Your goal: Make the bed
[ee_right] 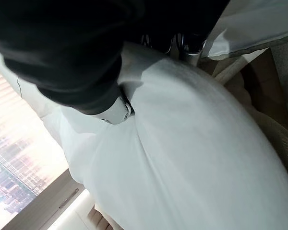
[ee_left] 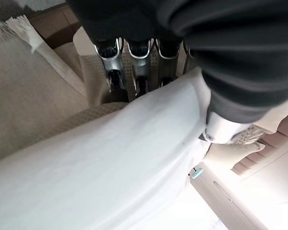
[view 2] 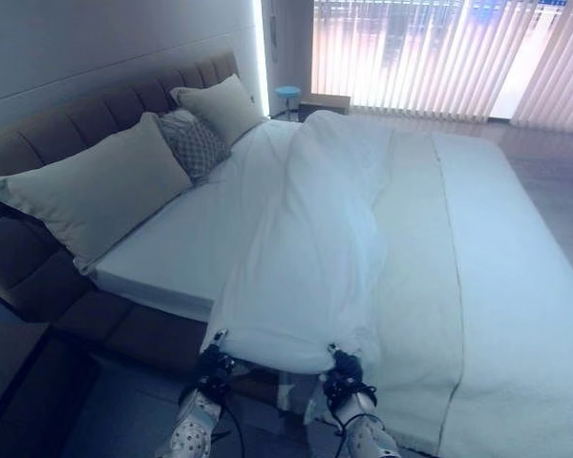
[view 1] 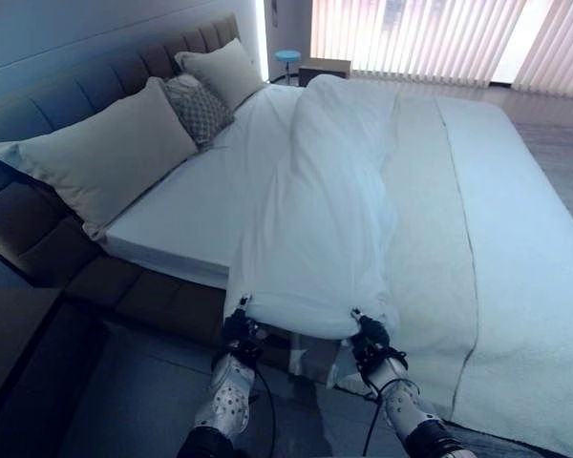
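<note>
Two silver-grey forearms with perforated shells rise from the lower centre of the left eye view, each ending in a dark ribbed wrist cover. The left hand (view 1: 239,329) and right hand (view 1: 371,339) look mostly black there. In the left wrist view, silver fingers (ee_left: 110,60) with dark tips line the upper centre, below the dark cover

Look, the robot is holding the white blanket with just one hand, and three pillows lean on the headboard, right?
Not quite. Both hands hold the blanket: the eye views show the left hand and the right hand each gripping its near edge. The three pillows do lean on the headboard.
</note>
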You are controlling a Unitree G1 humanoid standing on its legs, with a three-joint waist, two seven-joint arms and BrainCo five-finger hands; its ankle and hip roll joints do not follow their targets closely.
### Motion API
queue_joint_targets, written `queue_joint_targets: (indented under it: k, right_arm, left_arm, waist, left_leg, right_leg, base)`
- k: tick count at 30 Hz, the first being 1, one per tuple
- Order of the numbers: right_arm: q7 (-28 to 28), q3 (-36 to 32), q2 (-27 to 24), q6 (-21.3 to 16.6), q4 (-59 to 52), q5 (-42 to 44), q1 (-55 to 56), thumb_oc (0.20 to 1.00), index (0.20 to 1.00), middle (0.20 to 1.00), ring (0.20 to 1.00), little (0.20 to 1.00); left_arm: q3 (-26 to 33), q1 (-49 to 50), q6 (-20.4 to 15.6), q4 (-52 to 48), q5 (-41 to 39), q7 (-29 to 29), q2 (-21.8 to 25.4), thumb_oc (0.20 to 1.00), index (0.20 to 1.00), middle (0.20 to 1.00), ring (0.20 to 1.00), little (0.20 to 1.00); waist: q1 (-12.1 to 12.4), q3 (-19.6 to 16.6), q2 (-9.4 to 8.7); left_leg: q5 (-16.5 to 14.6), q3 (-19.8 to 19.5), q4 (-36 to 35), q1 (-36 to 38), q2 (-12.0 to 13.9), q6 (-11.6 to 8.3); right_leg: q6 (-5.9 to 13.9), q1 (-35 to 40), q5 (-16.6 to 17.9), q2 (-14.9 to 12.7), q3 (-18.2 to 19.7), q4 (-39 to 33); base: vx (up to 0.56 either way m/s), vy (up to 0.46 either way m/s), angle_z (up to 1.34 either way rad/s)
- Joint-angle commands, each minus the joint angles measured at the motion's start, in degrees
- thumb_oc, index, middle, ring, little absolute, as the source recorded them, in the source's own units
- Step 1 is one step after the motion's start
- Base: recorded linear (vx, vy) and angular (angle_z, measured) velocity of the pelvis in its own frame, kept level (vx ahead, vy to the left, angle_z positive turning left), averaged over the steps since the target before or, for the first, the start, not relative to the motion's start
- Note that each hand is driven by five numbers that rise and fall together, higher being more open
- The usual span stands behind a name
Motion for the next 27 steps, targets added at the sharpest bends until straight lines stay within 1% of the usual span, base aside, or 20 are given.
queue_joint_targets:
  k: [1, 3, 4, 5, 6, 7, 8, 9, 10, 11, 12, 14, 16, 17, 18, 19, 20, 21, 23, 27]
  right_arm:
    - [-1.75, -4.76, -8.76, -2.4, -0.41, -2.66, 4.29, 0.2, 0.2, 0.2, 0.2, 0.2]
    - [-1.0, -4.78, -9.2, -1.17, -0.32, -4.01, 4.38, 0.2, 0.2, 0.2, 0.2, 0.2]
    - [-0.57, -5.08, -9.22, -0.52, -0.15, -4.7, 5.05, 0.2, 0.2, 0.2, 0.2, 0.2]
    - [-0.43, -5.18, -8.97, -0.46, -0.08, -5.54, 5.42, 0.2, 0.2, 0.2, 0.2, 0.2]
    - [-0.33, -5.15, -8.76, -0.32, 0.19, -6.34, 5.56, 0.2, 0.2, 0.2, 0.2, 0.2]
    - [-0.49, -5.25, -8.0, -0.45, 0.86, -6.47, 5.54, 0.2, 0.2, 0.2, 0.2, 0.2]
    - [-0.62, -4.96, -7.26, -0.66, 1.14, -6.11, 5.46, 0.2, 0.2, 0.2, 0.2, 0.2]
    - [-0.46, -4.65, -6.62, -0.76, 1.67, -5.73, 5.1, 0.2, 0.2, 0.2, 0.2, 0.2]
    - [-0.37, -4.34, -6.03, -0.63, 2.46, -5.15, 5.01, 0.2, 0.2, 0.2, 0.2, 0.2]
    - [-0.37, -4.34, -6.02, -0.64, 2.47, -5.15, 4.99, 0.2, 0.2, 0.2, 0.2, 0.2]
    - [0.22, -3.62, -5.51, -1.15, 2.33, -3.62, 5.05, 0.2, 0.2, 0.2, 0.2, 0.2]
    - [0.43, -2.4, -5.04, -1.46, 2.92, -3.11, 5.04, 0.2, 0.2, 0.2, 0.2, 0.2]
    - [0.39, -1.46, -4.38, -1.57, 4.95, -2.27, 5.0, 0.2, 0.2, 0.2, 0.2, 0.2]
    - [0.28, -1.15, -3.95, -1.57, 5.73, -1.5, 5.01, 0.2, 0.2, 0.2, 0.2, 0.2]
    - [0.05, -0.65, -3.37, -1.43, 6.53, -0.74, 5.58, 0.2, 0.2, 0.2, 0.2, 0.2]
    - [-0.08, -0.45, -3.3, -1.22, 7.01, -0.79, 5.93, 0.2, 0.2, 0.2, 0.2, 0.2]
    - [-0.64, -0.1, -3.07, -1.12, 9.5, 0.08, 5.6, 0.2, 0.2, 0.2, 0.2, 0.2]
    - [-0.63, -0.11, -3.07, -1.13, 9.51, 0.08, 5.57, 0.2, 0.2, 0.2, 0.2, 0.2]
    - [-0.89, 0.26, -2.65, -0.4, 12.16, 0.24, 5.24, 0.2, 0.2, 0.2, 0.2, 0.2]
    - [-1.32, 0.84, -2.59, 0.68, 16.95, -2.61, 4.33, 0.2, 0.2, 0.2, 0.2, 0.2]
  left_arm:
    - [8.73, -0.21, -8.21, -6.53, 0.47, 1.21, 9.12, 0.2, 0.2, 0.2, 0.2, 0.2]
    - [8.05, -0.75, -7.91, -6.13, 0.57, 0.58, 9.36, 0.2, 0.2, 0.2, 0.2, 0.2]
    - [7.55, -0.96, -7.55, -5.84, 1.3, 0.22, 9.78, 0.2, 0.2, 0.2, 0.2, 0.2]
    - [6.98, -1.42, -7.51, -5.52, 2.15, 0.05, 10.45, 0.2, 0.2, 0.2, 0.2, 0.2]
    - [6.84, -1.64, -7.38, -5.42, 2.58, -0.08, 11.03, 0.2, 0.2, 0.2, 0.2, 0.2]
    - [6.85, -1.96, -7.13, -4.53, 2.75, -0.1, 11.57, 0.2, 0.2, 0.2, 0.2, 0.2]
    - [6.87, -1.91, -7.04, -3.98, 3.19, 0.2, 12.21, 0.2, 0.2, 0.2, 0.2, 0.2]
    - [6.9, -1.74, -6.92, -3.58, 3.24, 0.36, 12.37, 0.2, 0.2, 0.2, 0.2, 0.2]
    - [6.98, -1.01, -6.53, -3.7, 3.21, 0.31, 12.33, 0.2, 0.2, 0.2, 0.2, 0.2]
    - [6.98, -1.02, -6.52, -3.7, 3.21, 0.31, 12.34, 0.2, 0.2, 0.2, 0.2, 0.2]
    - [6.9, -0.26, -6.31, -3.25, 3.12, -0.13, 11.94, 0.2, 0.2, 0.2, 0.2, 0.2]
    - [6.9, 0.48, -5.63, -2.98, 3.45, -0.06, 11.62, 0.2, 0.2, 0.2, 0.2, 0.2]
    - [6.44, 1.17, -5.03, -1.69, 3.13, -0.05, 11.13, 0.2, 0.2, 0.2, 0.2, 0.2]
    - [6.42, 1.28, -4.88, -0.76, 2.76, 0.04, 10.79, 0.2, 0.2, 0.2, 0.2, 0.2]
    - [6.34, 1.74, -4.59, 0.19, 2.64, 0.22, 10.23, 0.2, 0.2, 0.2, 0.2, 0.2]
    - [6.27, 2.36, -4.37, 0.58, 2.71, 0.24, 9.83, 0.2, 0.2, 0.2, 0.2, 0.2]
    - [5.53, 2.06, -3.92, 3.59, 2.39, 0.13, 9.08, 0.2, 0.2, 0.2, 0.2, 0.2]
    - [5.53, 2.04, -3.93, 3.6, 2.39, 0.13, 9.08, 0.2, 0.2, 0.2, 0.2, 0.2]
    - [4.98, 2.59, -3.35, 5.82, 2.27, 0.21, 8.1, 0.2, 0.2, 0.2, 0.2, 0.2]
    - [4.05, 3.02, -2.18, 10.83, 2.26, -0.29, 7.19, 0.2, 0.2, 0.2, 0.2, 0.2]
  waist:
    - [1.58, -3.26, 1.85]
    - [1.36, -3.05, 1.59]
    - [1.11, -2.88, 1.0]
    - [1.02, -2.38, 0.22]
    - [1.07, -2.02, -0.07]
    - [1.03, -1.52, -0.21]
    - [1.15, -1.0, -0.2]
    - [1.3, -0.32, 0.41]
    - [1.27, -0.3, 1.11]
    - [1.22, -0.4, 1.03]
    - [0.92, 0.47, 1.39]
    - [2.03, 0.93, 1.14]
    - [2.4, 1.27, 0.68]
    - [2.64, 1.39, 0.34]
    - [3.04, 1.18, -0.26]
    - [3.27, 0.85, -0.49]
    - [2.82, 0.6, -0.26]
    - [2.78, 0.45, -0.26]
    - [3.09, 0.27, -0.26]
    - [2.71, 0.3, 0.14]
  left_leg:
    - [4.1, -2.87, 0.53, -0.02, -0.87, 0.39]
    - [-1.83, -2.07, 2.98, -0.36, -3.96, 0.76]
    - [-4.23, -0.91, 4.96, -0.89, -6.03, 1.16]
    - [-6.16, 0.04, 6.67, -1.48, -8.11, 2.06]
    - [-6.65, 0.91, 6.76, -1.88, -9.07, 2.79]
    - [-6.3, 1.89, 5.81, -2.17, -9.74, 3.29]
    - [-5.76, 2.96, 5.15, -2.47, -10.05, 3.56]
    - [-5.26, 3.9, 4.44, -2.54, -9.99, 3.76]
    - [-4.59, 4.28, 3.04, -2.31, -10.14, 4.13]
    - [-4.45, 4.26, 2.94, -2.42, -10.24, 4.16]
    - [-2.98, 4.93, 0.57, -1.8, -11.55, 5.39]
    - [-2.2, 6.27, -1.24, -1.54, -12.65, 5.98]
    - [-1.04, 6.14, -3.12, -1.12, -14.17, 6.41]
    - [-0.24, 6.33, -4.05, -1.17, -14.91, 6.47]
    - [0.39, 6.59, -5.2, -0.96, -15.67, 6.31]
    - [0.76, 6.72, -5.94, -1.06, -16.11, 6.27]
    - [1.82, 6.46, -8.2, -1.17, -16.47, 6.23]
    - [1.92, 6.43, -8.21, -1.38, -16.48, 6.23]
    - [2.29, 7.02, -8.61, -2.02, -16.82, 6.51]
    - [2.3, 7.03, -8.61, -2.78, -17.09, 6.61]
  right_leg:
    - [8.41, -3.27, 4.67, -5.68, 4.11, -1.57]
    - [9.91, -2.91, 7.52, -9.42, 4.76, -1.51]
    - [10.1, -2.53, 10.36, -11.87, 4.51, -1.65]
    - [9.68, -3.41, 14.08, -13.98, 4.91, -1.18]
    - [9.01, -4.94, 16.87, -14.92, 5.1, -0.75]
    - [8.61, -6.3, 19.86, -15.75, 4.11, -0.55]
    - [8.53, -7.63, 21.55, -16.22, 1.84, -0.7]
    - [8.18, -8.36, 21.01, -15.34, -0.06, -0.34]
    - [7.82, -8.46, 18.33, -13.35, -0.2, 0.13]
    - [7.84, -8.58, 18.39, -13.45, -0.21, 0.1]
    - [6.03, -10.33, 11.67, -6.26, 0.58, 3.26]
    - [4.95, -9.4, 7.35, -3.59, -3.99, 3.54]
    - [3.66, -9.51, 4.41, 1.53, -3.04, 4.04]
    - [3.3, -9.11, 3.92, 3.24, -2.35, 3.21]
    - [2.93, -7.26, 3.79, 4.28, -2.54, 0.09]
    - [2.88, -6.69, 4.24, 4.25, -3.1, -1.86]
    - [2.96, -6.89, 5.41, 5.8, -0.65, -5.65]
    - [2.96, -7.07, 5.52, 5.8, -0.68, -5.73]
    - [3.7, -6.45, 7.6, 5.5, -2.39, -9.34]
    - [3.94, -6.73, 8.91, 6.13, -1.05, -11.97]
  base:
    - [0.06, 0.559, 0.07]
    - [0.06, 0.56, -0.11]
    - [0.05, 0.614, -0.15]
    - [0.02, 0.583, -0.04]
    - [-0.04, 0.565, -0.09]
    - [-0.09, 0.523, -0.08]
    - [-0.12, 0.498, -0.2]
    - [-0.09, 0.479, -0.19]
    - [-0.05, 0.322, -0.31]
    - [-0.02, 0.517, -0.39]
    - [-0.05, 0.47, -0.45]
    - [-0.07, 0.421, -0.4]
    - [-0.06, 0.227, -0.15]
    - [-0.05, 0.163, 0.04]
    - [-0.04, 0.115, -0.04]
    - [-0.04, 0.089, 0.0]
    - [-0.04, 0.053, -0.11]
    - [-0.05, 0.04, 0.07]
    - [-0.03, 0.014, 0.2]
    - [-0.01, 0.005, 0.07]
